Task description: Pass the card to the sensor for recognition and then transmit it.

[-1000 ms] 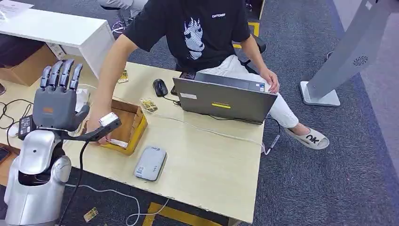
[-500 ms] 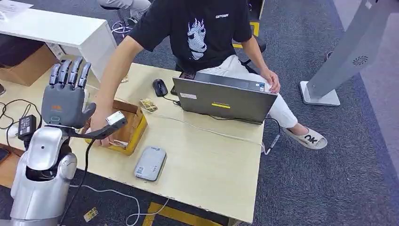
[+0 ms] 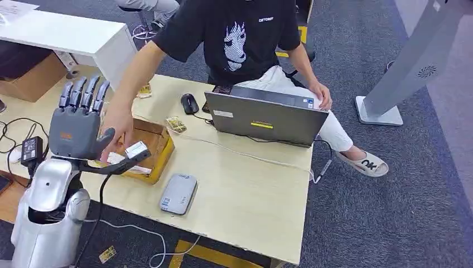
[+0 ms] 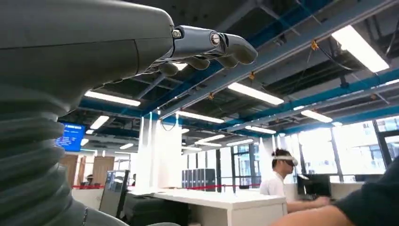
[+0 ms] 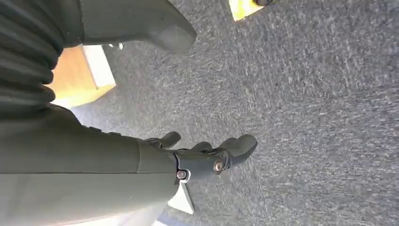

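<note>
**Left hand waits upright while a person reaches into the card box**

Head view: the left hand stands raised over the left end of the counter, fingers straight and apart, grasping nothing. A person's hand reaches into the cardboard box beside it; a white card seems to lie there. The grey sensor lies nearer, to the right.

Left wrist view: the released fingers point at the ceiling.

Right wrist view: the right hand hangs over carpet, fingers nearly straight, holding nothing.

Risk: the two hands crowd the box; a handover could knock fingers or drop the card.
</note>
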Controlling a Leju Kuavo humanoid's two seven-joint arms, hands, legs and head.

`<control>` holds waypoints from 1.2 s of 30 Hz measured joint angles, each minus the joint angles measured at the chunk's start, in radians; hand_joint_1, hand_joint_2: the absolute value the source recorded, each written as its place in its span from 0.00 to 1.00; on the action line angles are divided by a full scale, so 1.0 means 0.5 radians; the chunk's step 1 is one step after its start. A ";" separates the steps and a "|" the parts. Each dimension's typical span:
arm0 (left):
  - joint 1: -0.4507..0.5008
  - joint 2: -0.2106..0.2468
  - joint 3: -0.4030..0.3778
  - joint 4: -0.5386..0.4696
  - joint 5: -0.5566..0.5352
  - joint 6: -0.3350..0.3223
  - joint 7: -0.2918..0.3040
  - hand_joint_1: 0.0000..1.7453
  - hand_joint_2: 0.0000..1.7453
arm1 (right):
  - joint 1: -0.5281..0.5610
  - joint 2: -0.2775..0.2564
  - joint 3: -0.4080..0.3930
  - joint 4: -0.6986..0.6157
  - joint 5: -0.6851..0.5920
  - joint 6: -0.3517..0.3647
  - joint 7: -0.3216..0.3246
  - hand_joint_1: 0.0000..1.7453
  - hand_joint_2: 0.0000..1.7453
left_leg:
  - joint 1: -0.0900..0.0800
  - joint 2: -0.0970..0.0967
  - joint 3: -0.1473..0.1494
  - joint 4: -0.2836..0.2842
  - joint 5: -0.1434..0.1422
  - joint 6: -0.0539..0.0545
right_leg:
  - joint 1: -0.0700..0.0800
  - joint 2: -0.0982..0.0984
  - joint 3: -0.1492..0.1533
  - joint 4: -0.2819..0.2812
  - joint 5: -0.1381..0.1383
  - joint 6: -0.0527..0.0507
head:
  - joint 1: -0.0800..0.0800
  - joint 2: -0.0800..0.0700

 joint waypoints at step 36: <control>0.408 -0.901 1.817 -0.839 1.509 0.007 -0.115 0.00 1.00 | 0.096 0.000 0.186 -0.137 0.037 -0.024 0.132 0.00 1.00 | 0.001 0.003 -0.002 -0.001 -0.007 -0.001 | 0.000 0.002 -0.005 -0.001 -0.004 0.001 | -0.002 0.000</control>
